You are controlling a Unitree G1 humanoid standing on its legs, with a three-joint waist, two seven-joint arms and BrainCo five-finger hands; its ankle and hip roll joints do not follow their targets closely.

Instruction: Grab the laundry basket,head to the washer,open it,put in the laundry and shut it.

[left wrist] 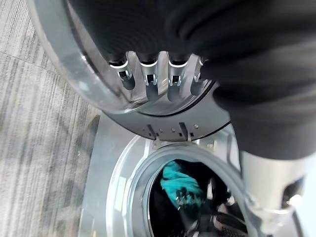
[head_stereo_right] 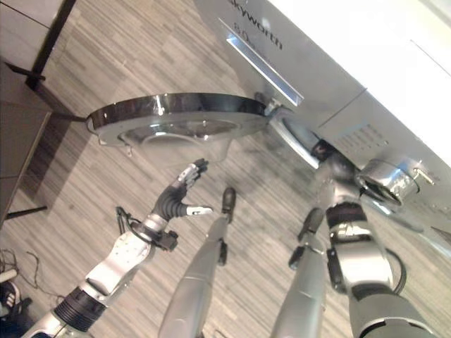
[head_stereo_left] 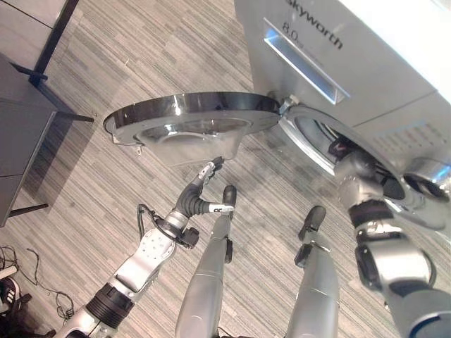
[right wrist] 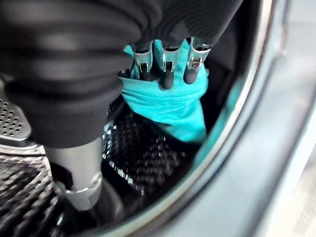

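The silver washer (head_stereo_left: 366,42) stands at the upper right with its round door (head_stereo_left: 190,113) swung wide open to the left. My left hand (head_stereo_left: 201,197) is open just below the door, its straight fingers (left wrist: 148,74) close to the door's clear glass bowl. My right arm reaches into the drum opening (head_stereo_left: 317,137). Inside the drum, my right hand (right wrist: 167,74) has its fingers spread on a teal cloth (right wrist: 173,106), which hangs from them above the perforated drum wall (right wrist: 143,163). The same teal cloth (left wrist: 177,180) shows through the opening in the left wrist view.
A dark cabinet (head_stereo_left: 21,120) on thin black legs stands at the left over the striped wood-look floor (head_stereo_left: 106,49). The washer's recessed drawer handle (head_stereo_left: 303,60) sits above the door hinge. The open door juts across the floor between cabinet and washer.
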